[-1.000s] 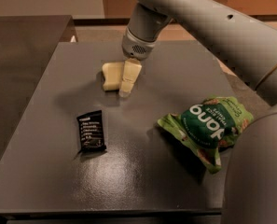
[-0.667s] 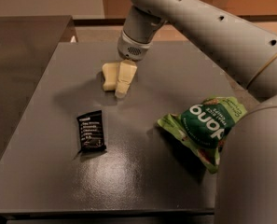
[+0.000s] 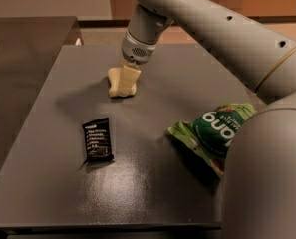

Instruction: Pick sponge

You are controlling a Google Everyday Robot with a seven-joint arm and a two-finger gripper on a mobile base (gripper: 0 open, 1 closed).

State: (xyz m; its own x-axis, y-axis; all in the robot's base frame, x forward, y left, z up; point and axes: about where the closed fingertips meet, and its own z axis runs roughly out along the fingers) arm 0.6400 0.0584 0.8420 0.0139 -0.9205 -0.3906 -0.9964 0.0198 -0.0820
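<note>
Since the gripper (image 3: 127, 81) sits right down at the sponge (image 3: 113, 77), in the upper middle of the frame, the step in hand looks like the grasp itself. The sponge lies flat on the dark grey table (image 3: 187, 88); its pale yellow body shows to the left of the gripper and is partly hidden behind it. Whether the claw is spread around the block or pinching it cannot be told from this angle. To do this well, the claw should straddle the sponge across its narrow width, low enough to catch the sides rather than skim the top. It should squeeze gently, since the soft block will likely compress and could slip out if caught only at a corner. A straight lift then seems safest. The black packet (image 3: 97, 139) at lower left and the green snack bag (image 3: 215, 131) at right lie well apart, so neither should interfere.
</note>
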